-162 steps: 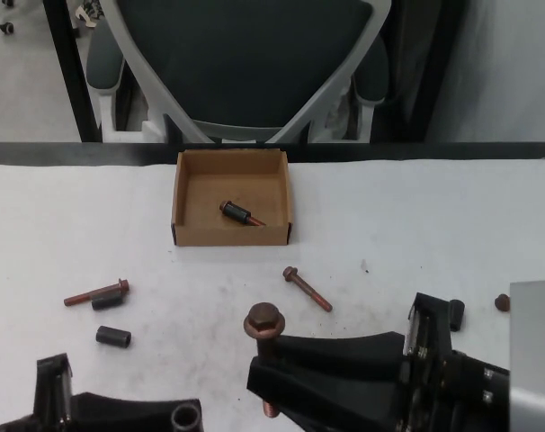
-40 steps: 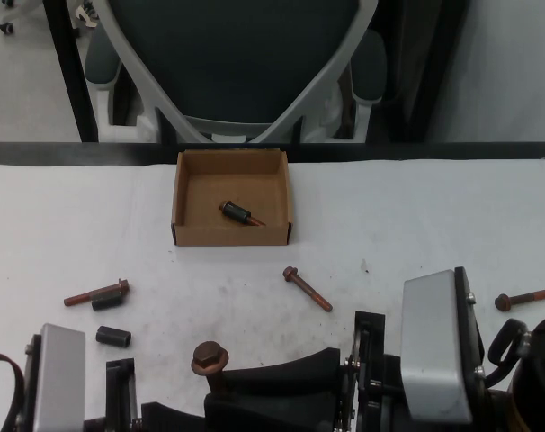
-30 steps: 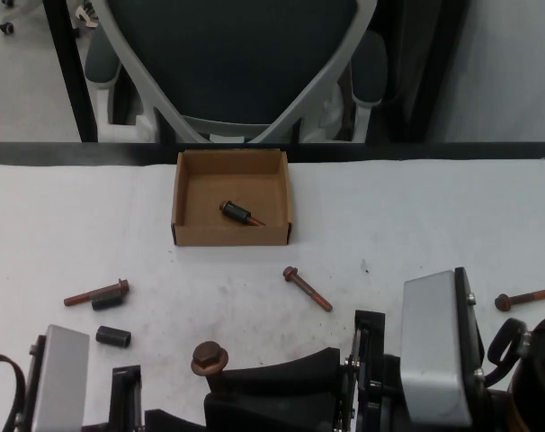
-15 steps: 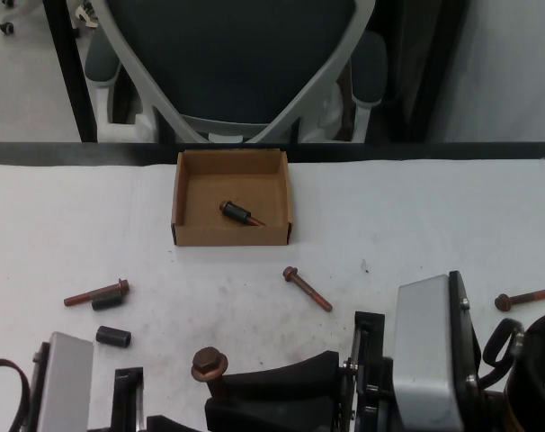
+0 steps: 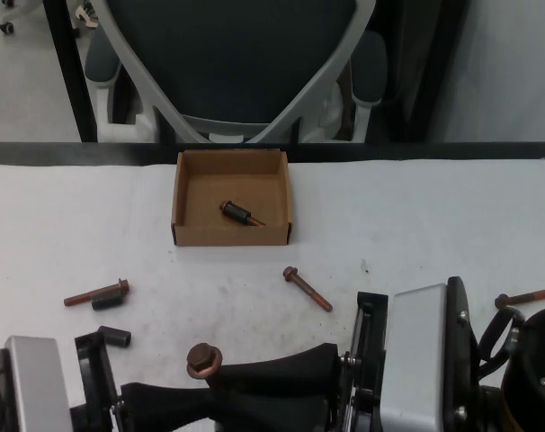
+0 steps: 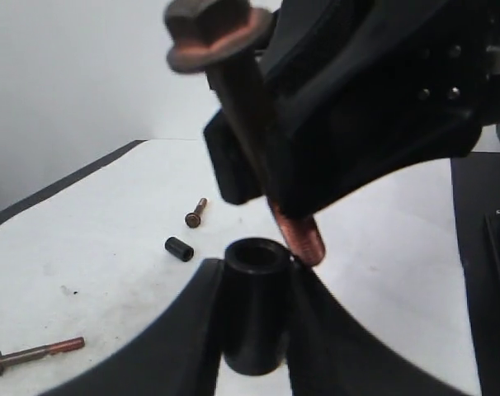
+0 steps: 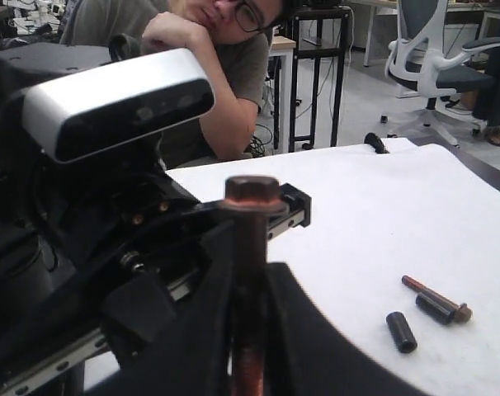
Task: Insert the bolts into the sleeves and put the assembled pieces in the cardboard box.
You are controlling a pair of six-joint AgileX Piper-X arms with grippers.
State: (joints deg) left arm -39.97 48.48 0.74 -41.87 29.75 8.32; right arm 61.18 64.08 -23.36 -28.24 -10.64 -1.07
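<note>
At the near edge of the bench (image 5: 416, 216), the left gripper (image 6: 254, 346) is clenched on a black sleeve (image 6: 254, 289), held upright with its open mouth upward. The right gripper (image 7: 248, 330) grasps a copper bolt (image 7: 252, 247) by the shank, head up and tilted. The bolt's threaded tip sits at the rim of the sleeve's mouth, not down in the bore (whether it touches the rim I cannot tell).

Farther out on the left lies a loose sleeve (image 5: 118, 337). Beyond it the left bolt (image 5: 97, 292) lies with a second sleeve (image 5: 104, 304) just beside it. The middle bolt (image 5: 307, 289) lies alone, and the right bolt (image 5: 522, 298) is well apart from it. Farther still stands the cardboard box (image 5: 232, 236), with one assembled piece (image 5: 241, 213) inside. Behind the bench is an office chair (image 5: 236, 54).
</note>
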